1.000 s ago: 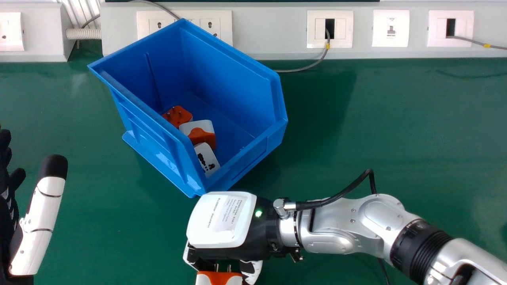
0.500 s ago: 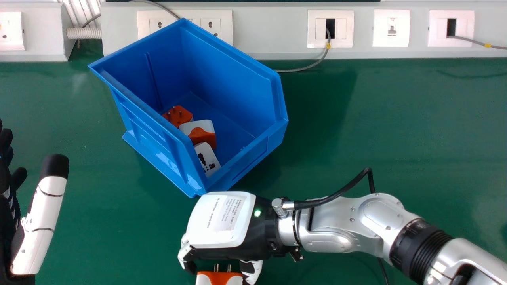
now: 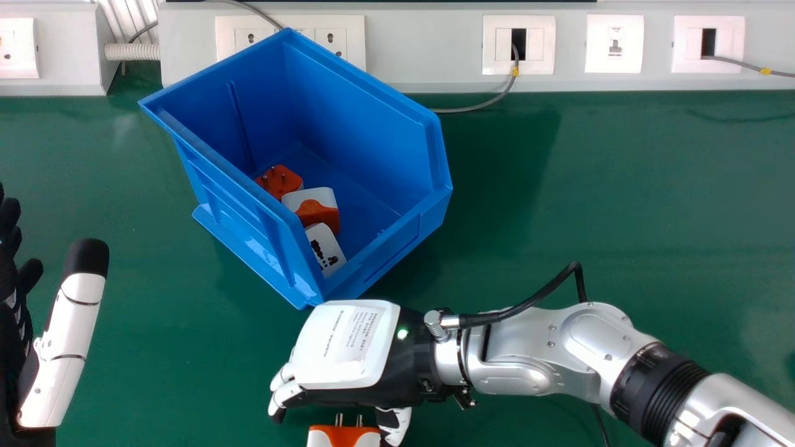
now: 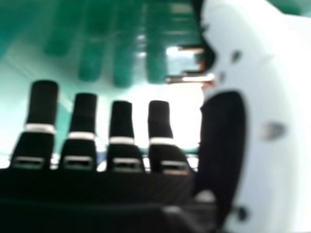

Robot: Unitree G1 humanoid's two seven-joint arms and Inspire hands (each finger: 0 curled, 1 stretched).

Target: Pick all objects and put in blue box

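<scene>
Counted one counter (image 3: 590, 205), green. Counted one blue box (image 3: 400, 251), standing on it at an angle, top open. Found right hand (image 3: 348, 347) just beside the box's nearest corner, back upward; fingers extended and parted from thumb, clamped on nothing. Noted left hand (image 3: 65, 347) at head view's left edge, well apart from box, fingers extended.

Counted four plug adapters in all: three inside box, one outside. Located loose adapter (image 3: 343, 437) at head view's bottom edge, partly cut off, between right hand's fingers and thumb, right beside thumb; cannot tell whether touching. Counted two metal pins (image 3: 339, 420) on it, pointing toward box; seen near thumb in right hand view too. Inside box, counted one white-and-orange adapter (image 3: 318, 213), one white adapter (image 3: 325, 248) with socket holes, one orange adapter (image 3: 279, 180) with pins showing.
</scene>
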